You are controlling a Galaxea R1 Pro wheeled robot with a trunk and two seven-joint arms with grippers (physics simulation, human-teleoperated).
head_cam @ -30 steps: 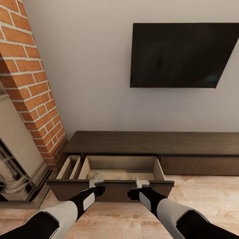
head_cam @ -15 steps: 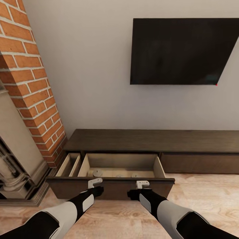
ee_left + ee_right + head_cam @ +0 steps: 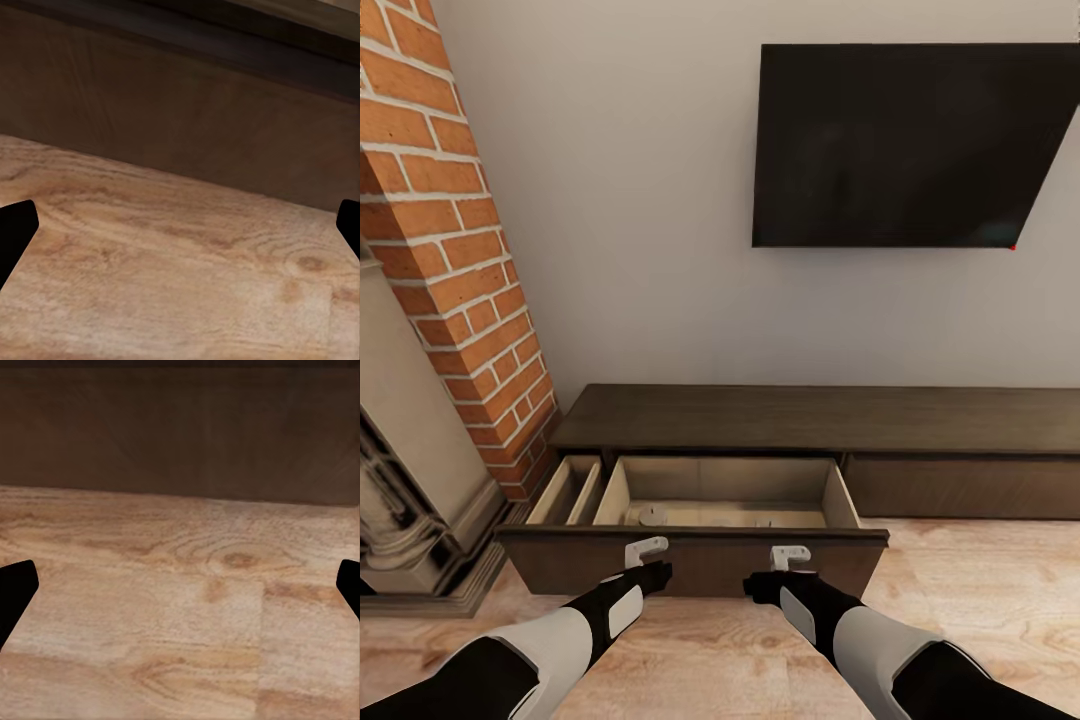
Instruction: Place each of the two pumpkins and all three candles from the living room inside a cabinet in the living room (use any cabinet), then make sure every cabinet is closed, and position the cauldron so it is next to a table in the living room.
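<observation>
The cabinet (image 3: 810,418) is a long, low, dark brown unit against the wall. Its left drawer (image 3: 690,562) stands pulled out over the floor. Inside the drawer, a small round greyish top (image 3: 652,515) that looks like a candle shows above the front panel, and a second one (image 3: 765,521) barely shows. My left gripper (image 3: 660,573) and right gripper (image 3: 758,585) hover side by side just in front of the drawer front. In the wrist views the left gripper (image 3: 180,232) and right gripper (image 3: 180,592) are open, with the floor and drawer front between their fingertips.
A brick column (image 3: 450,250) and a stone fireplace surround (image 3: 400,470) stand to the left of the cabinet. A black TV (image 3: 905,145) hangs on the wall above it. Light wooden floor (image 3: 980,580) stretches to the right.
The whole picture has shifted up slightly, so the camera moved. Less of the drawer's inside shows now. Both arms hold the same pose before the drawer front.
</observation>
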